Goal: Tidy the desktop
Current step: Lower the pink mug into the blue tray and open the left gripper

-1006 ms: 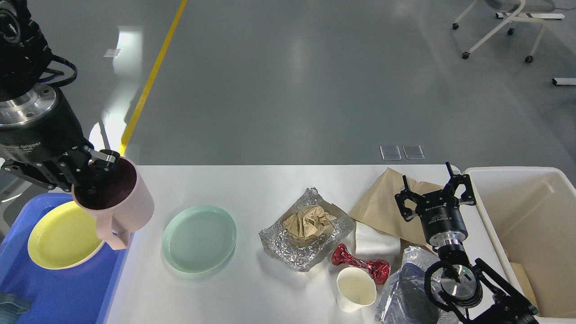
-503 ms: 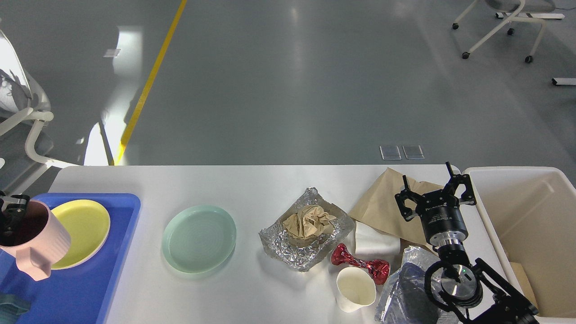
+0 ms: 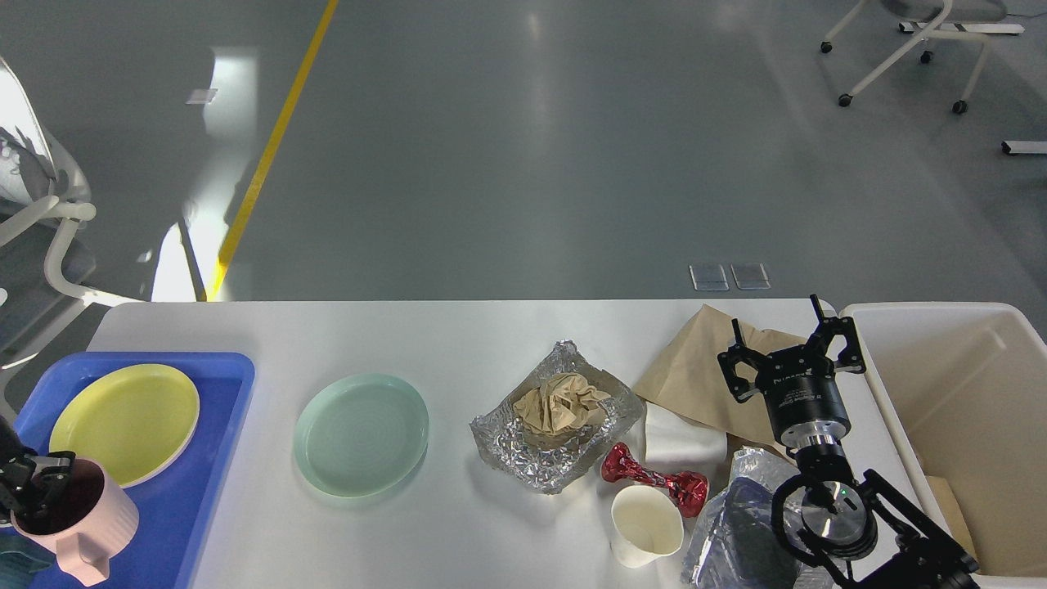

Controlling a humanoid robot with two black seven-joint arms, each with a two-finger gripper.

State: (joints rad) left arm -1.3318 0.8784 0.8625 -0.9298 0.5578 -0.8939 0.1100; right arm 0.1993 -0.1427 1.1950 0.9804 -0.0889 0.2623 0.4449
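- The desktop [image 3: 458,343] spans the near half of the view, between a blue tray [image 3: 204,458] at the left and a cream bin [image 3: 965,393] at the right.
- Left gripper [image 3: 37,487] is pinching the rim of a pink mug [image 3: 78,528] at the tray's near corner, beside the yellow plate [image 3: 123,421].
- Judgement: lower the mug upright and level, clear of the plate's rim, and release only once its base is seated.
- Right gripper [image 3: 789,343] hovers with fingers spread and empty over the brown paper [image 3: 695,368].
- Still on the desktop: green plate [image 3: 361,433], foil with crumpled paper [image 3: 556,421], red wrapper [image 3: 654,478], paper cup [image 3: 646,528].
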